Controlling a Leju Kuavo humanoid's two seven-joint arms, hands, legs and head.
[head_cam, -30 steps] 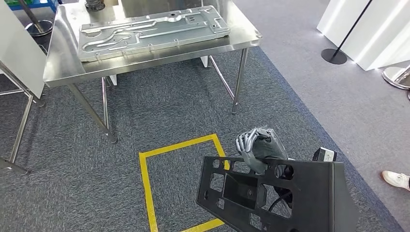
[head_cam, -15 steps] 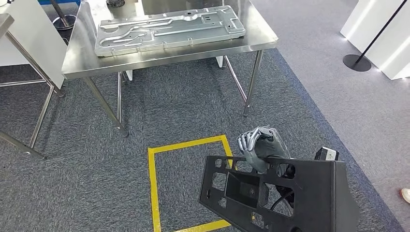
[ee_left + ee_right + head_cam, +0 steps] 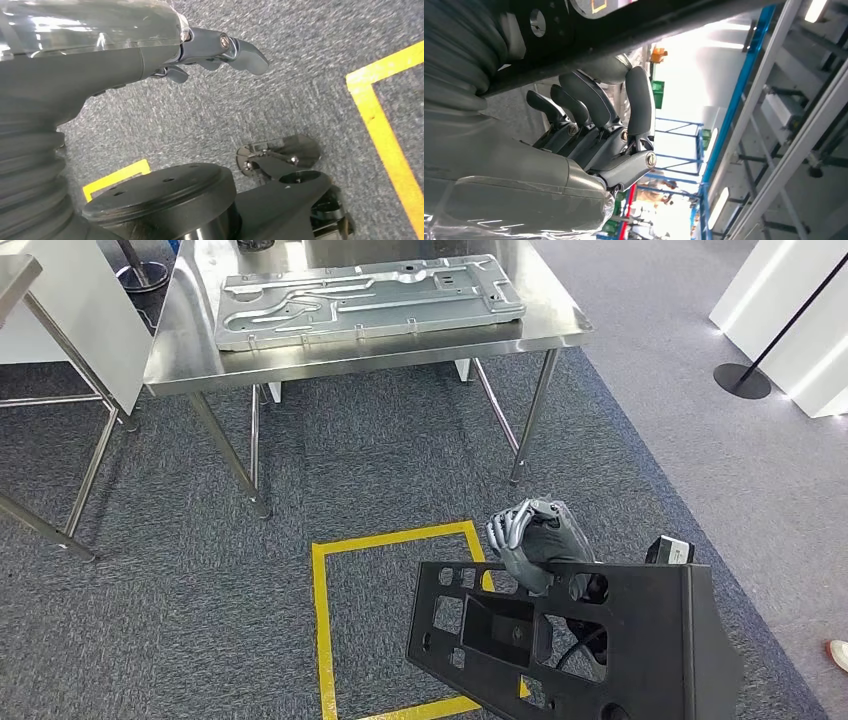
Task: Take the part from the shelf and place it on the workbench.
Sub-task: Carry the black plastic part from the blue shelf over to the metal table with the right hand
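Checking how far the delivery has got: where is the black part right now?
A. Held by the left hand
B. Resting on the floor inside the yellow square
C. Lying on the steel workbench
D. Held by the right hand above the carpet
D: the right hand grips the top edge of the black part over the carpet, short of the steel workbench.

The panel (image 3: 365, 298) covers most of the worktop (image 3: 190, 350); bare strips run along its near and left edges. Open carpet (image 3: 400, 470) lies between the worktop and the right hand (image 3: 535, 540), which grips the part (image 3: 600, 640). A stanchion base (image 3: 742, 380) stands well to the right.
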